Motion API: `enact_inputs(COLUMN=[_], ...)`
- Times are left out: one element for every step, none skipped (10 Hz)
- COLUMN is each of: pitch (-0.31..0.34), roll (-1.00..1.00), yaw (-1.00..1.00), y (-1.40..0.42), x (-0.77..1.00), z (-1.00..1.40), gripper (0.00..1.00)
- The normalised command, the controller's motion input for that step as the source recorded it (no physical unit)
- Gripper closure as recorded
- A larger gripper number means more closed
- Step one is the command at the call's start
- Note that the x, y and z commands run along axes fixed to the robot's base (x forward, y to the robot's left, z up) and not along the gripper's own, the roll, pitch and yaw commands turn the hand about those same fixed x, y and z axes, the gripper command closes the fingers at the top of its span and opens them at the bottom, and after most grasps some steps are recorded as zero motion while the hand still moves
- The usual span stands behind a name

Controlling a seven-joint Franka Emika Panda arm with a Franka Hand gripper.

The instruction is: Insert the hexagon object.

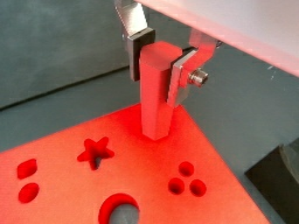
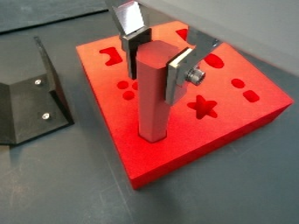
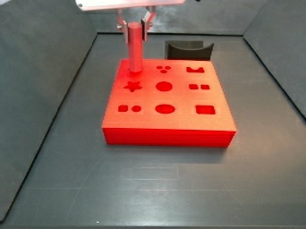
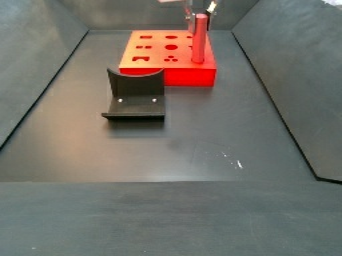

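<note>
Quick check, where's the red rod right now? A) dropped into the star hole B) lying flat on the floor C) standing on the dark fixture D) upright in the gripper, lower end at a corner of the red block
D: the gripper clamps the hexagon object upright, its lower end on the red block near a corner; the star hole shows empty, and the fixture stands apart.
</note>
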Motion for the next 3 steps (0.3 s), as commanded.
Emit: enact_inputs(pitch=[0.123,0.041,0.0], roll=[0.35,0.07,0.0], yaw=[0.0,0.0,0.0], y=[-0.27,-0.03,0.0], x=[0.26,0.12,0.0], z=[-0.18,0.0,0.0], gripper=[1.0,1.0,1.0])
